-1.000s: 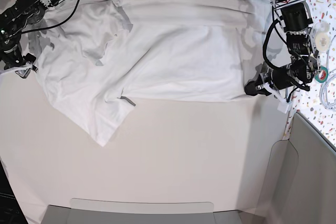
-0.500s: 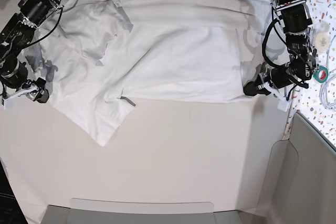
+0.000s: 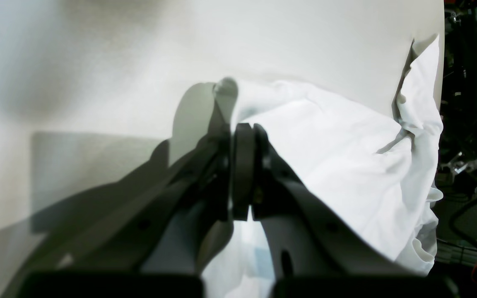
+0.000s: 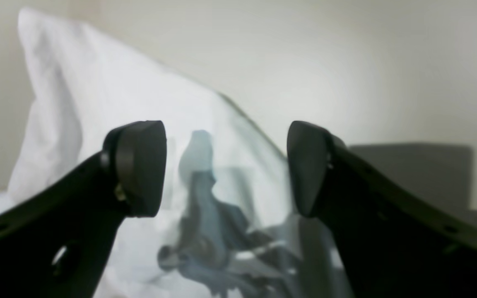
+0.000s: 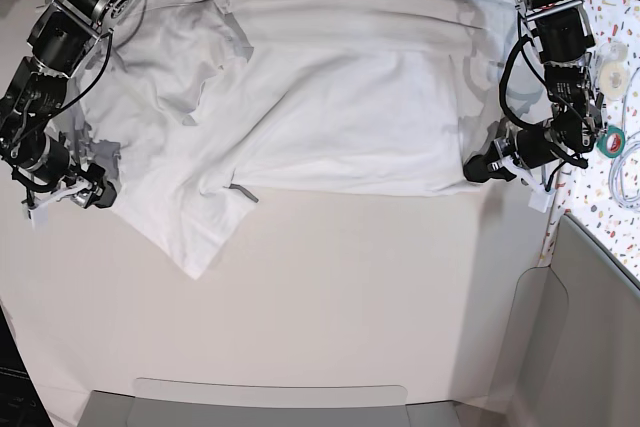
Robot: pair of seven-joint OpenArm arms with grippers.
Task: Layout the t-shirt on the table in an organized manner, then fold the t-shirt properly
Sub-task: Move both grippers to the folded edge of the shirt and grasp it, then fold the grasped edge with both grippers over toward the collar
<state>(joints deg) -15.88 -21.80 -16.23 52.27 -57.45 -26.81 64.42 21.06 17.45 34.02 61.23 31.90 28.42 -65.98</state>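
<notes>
The white t-shirt (image 5: 330,97) lies wrinkled across the far half of the off-white table (image 5: 350,297), one sleeve pointing toward the front left. My left gripper (image 5: 477,169) sits at the shirt's right front corner. In the left wrist view this gripper (image 3: 242,132) is shut, pinching the t-shirt (image 3: 346,157) fabric at its edge. My right gripper (image 5: 100,190) is low at the shirt's left edge. In the right wrist view it (image 4: 226,165) stands open, with the t-shirt (image 4: 97,103) edge lying between and beyond its fingers, nothing gripped.
A speckled panel (image 5: 615,77) at the right carries a tape roll (image 5: 611,142) and a white cable (image 5: 627,177). Grey panels stand along the front edge (image 5: 270,402) and at the front right (image 5: 590,327).
My right arm has moved a short way down along the shirt's left edge toward the front, and its jaws opened wider. The left gripper has stayed in place, shut.
</notes>
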